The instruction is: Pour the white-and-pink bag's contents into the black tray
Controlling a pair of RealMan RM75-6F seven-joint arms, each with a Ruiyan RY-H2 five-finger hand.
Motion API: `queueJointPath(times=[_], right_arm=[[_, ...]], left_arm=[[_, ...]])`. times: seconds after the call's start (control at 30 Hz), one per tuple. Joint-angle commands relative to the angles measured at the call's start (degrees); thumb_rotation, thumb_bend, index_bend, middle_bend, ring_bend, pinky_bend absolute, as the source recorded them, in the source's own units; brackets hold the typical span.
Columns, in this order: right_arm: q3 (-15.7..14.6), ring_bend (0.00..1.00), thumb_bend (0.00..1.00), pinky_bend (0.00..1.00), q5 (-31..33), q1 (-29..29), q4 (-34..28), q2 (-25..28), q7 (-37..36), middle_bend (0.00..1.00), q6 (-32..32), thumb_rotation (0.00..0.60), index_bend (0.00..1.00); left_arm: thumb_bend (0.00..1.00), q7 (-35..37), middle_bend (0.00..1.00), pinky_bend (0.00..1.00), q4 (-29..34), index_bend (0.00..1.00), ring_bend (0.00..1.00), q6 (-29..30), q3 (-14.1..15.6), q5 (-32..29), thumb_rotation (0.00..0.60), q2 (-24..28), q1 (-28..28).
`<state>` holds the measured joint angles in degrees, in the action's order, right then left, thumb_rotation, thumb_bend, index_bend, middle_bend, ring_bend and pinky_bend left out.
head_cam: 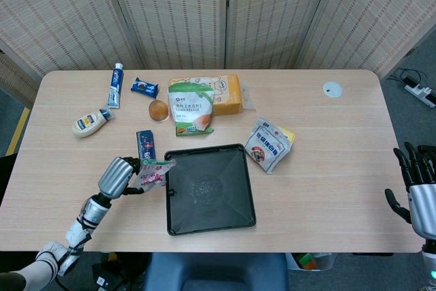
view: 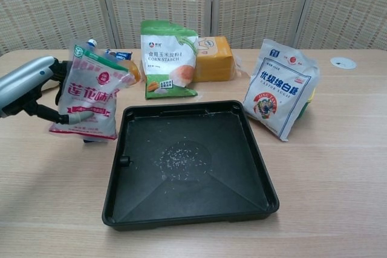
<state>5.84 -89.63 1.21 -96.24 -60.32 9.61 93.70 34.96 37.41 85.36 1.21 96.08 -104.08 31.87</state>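
Observation:
My left hand [head_cam: 116, 176] [view: 27, 84] grips the white-and-pink bag [head_cam: 151, 174] [view: 89, 93], holding it upright just left of the black tray [head_cam: 235, 212] [view: 254, 167]. A small scatter of white grains [view: 179, 159] lies in the middle of the tray floor. My right hand [head_cam: 417, 189] hangs open beyond the table's right edge, far from the tray, with nothing in it; the chest view does not show it.
Behind the tray stand a green corn starch bag [head_cam: 191, 107] [view: 169, 58] and an orange pack [head_cam: 228, 94]. A white-and-blue sugar bag [head_cam: 267, 144] [view: 282, 94] lies right of the tray. A blue packet [head_cam: 145, 144], orange fruit [head_cam: 159, 110], toothpaste tube [head_cam: 115, 85] and squeeze bottle [head_cam: 90, 123] sit to the left.

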Motion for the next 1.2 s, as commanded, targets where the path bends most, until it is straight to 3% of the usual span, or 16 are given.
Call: queueJointPath(times=[0.03, 0.23, 0.63, 0.9, 1.03, 1.2], right_arm=[[0.00, 0.12, 0.34, 0.06, 0.07, -0.04, -0.06, 0.02, 0.06, 0.04, 0.00, 0.600, 0.00], [-0.04, 0.12, 0.34, 0.06, 0.28, -0.11, -0.13, 0.01, 0.15, 0.04, -0.14, 0.600, 0.00], [0.08, 0.12, 0.34, 0.06, 0.70, -0.07, 0.15, -0.18, -0.06, 0.04, -0.39, 0.600, 0.00], [0.03, 0.12, 0.34, 0.06, 0.95, -0.40, 0.11, -0.07, -0.07, 0.04, -0.14, 0.600, 0.00], [0.07, 0.12, 0.34, 0.06, 1.00, -0.46, 0.13, -0.04, -0.15, 0.04, -0.07, 0.600, 0.00], [0.05, 0.12, 0.34, 0.06, 1.08, -0.42, 0.31, -0.14, -0.32, 0.04, -0.24, 0.600, 0.00]], left_arm=[[0.48, 3.10, 0.72, 0.72, -6.32, 0.42, 0.65, 0.41, 0.84, 0.34, 0.600, -3.62, -0.57], [0.48, 4.31, 0.70, 0.72, -13.65, 0.40, 0.63, -0.74, 1.51, 0.57, 0.600, -6.78, -0.13], [0.45, 7.09, 0.66, 0.70, -20.35, 0.40, 0.59, -1.72, 2.03, 0.31, 0.600, -10.63, 0.76], [0.39, 5.23, 0.39, 0.47, -24.69, 0.27, 0.34, -3.74, 3.68, 1.23, 0.600, -11.70, 1.53], [0.38, 4.29, 0.32, 0.39, -25.45, 0.23, 0.28, -4.73, 4.50, 1.59, 0.600, -11.53, 1.43], [0.38, 3.03, 0.20, 0.30, -25.77, 0.05, 0.17, -5.35, 4.89, 1.51, 0.600, -11.22, 1.20]])
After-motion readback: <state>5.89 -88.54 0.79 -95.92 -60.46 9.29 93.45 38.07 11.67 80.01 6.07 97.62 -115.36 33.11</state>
